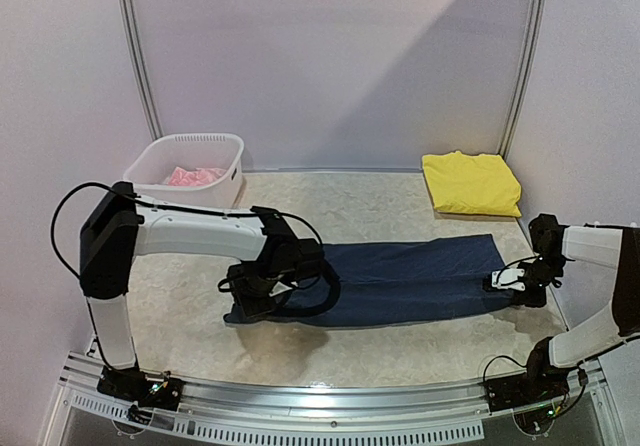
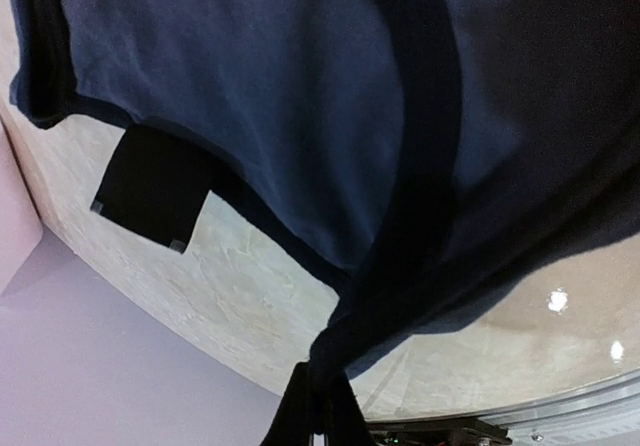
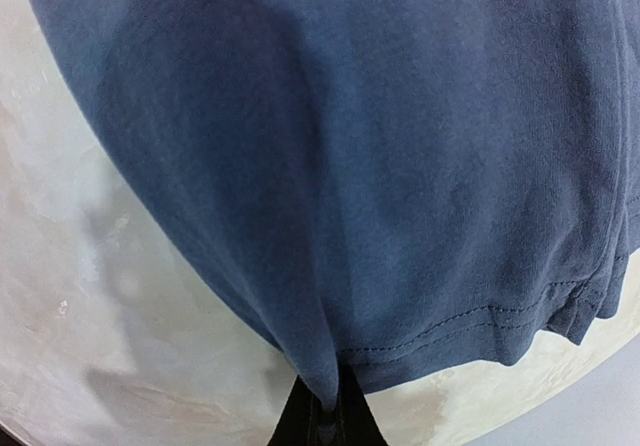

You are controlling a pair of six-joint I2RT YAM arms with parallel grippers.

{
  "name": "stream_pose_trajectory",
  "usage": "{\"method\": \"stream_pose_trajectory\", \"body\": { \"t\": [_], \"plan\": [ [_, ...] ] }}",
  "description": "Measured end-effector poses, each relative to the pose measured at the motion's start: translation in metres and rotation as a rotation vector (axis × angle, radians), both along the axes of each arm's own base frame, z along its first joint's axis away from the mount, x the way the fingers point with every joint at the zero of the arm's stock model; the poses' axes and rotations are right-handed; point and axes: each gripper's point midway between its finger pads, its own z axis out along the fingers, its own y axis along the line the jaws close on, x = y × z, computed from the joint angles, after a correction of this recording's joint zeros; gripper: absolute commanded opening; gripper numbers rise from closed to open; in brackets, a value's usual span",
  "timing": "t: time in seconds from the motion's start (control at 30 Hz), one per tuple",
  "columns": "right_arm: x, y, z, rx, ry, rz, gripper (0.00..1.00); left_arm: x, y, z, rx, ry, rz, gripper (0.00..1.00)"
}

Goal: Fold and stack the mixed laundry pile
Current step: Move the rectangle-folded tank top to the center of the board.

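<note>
Navy garment [image 1: 410,278] spread flat mid-counter [image 1: 330,351], my left claw [image 1: 262,294] and right claw [image 1: 503,280] each clamped on an opposite end, apparently to stretch it smooth for folding, folded yellow garment [image 1: 470,182] well apart.

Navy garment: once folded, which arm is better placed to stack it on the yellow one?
Probably the right. The yellow garment lies folded at the far right, just beyond the right gripper, which pinches the right end of the navy garment. The left gripper holds the opposite end, farther away.
</note>
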Motion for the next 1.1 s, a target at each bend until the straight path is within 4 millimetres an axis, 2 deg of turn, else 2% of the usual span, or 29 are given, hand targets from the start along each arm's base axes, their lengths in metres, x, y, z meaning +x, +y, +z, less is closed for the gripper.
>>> {"method": "stream_pose_trajectory", "body": {
  "t": [0.1, 0.23, 0.43, 0.6, 0.77, 0.9, 1.0, 1.1],
  "plan": [
    [0.0, 0.0, 0.0, -0.001, 0.001, 0.001, 0.04, 0.003, 0.002, -0.01, 0.038, 0.036, -0.021, 0.02],
    [0.0, 0.0, 0.0, -0.001, 0.003, 0.002, 0.04, 0.007, 0.003, -0.019, 0.07, 0.075, -0.046, 0.09],
    [0.0, 0.0, 0.0, -0.001, 0.005, 0.004, 0.04, 0.018, 0.009, -0.025, 0.092, 0.105, -0.046, 0.22],
    [0.0, 0.0, 0.0, 0.001, 0.017, 0.003, 0.06, 0.032, 0.019, -0.025, 0.086, 0.098, 0.031, 0.24],
    [-0.006, -0.001, 0.001, 0.001, 0.045, -0.004, 0.2, 0.066, 0.003, -0.004, 0.0, -0.01, 0.093, 0.28],
    [-0.019, 0.001, 0.004, 0.014, 0.102, -0.012, 0.36, 0.088, -0.025, 0.024, -0.114, -0.111, 0.119, 0.3],
    [-0.023, 0.005, 0.019, 0.045, 0.115, -0.021, 0.46, 0.096, -0.042, 0.048, -0.196, -0.181, 0.135, 0.31],
    [-0.014, 0.012, 0.046, 0.087, 0.075, -0.029, 0.5, 0.096, -0.052, 0.069, -0.258, -0.245, 0.15, 0.32]
  ]
}}
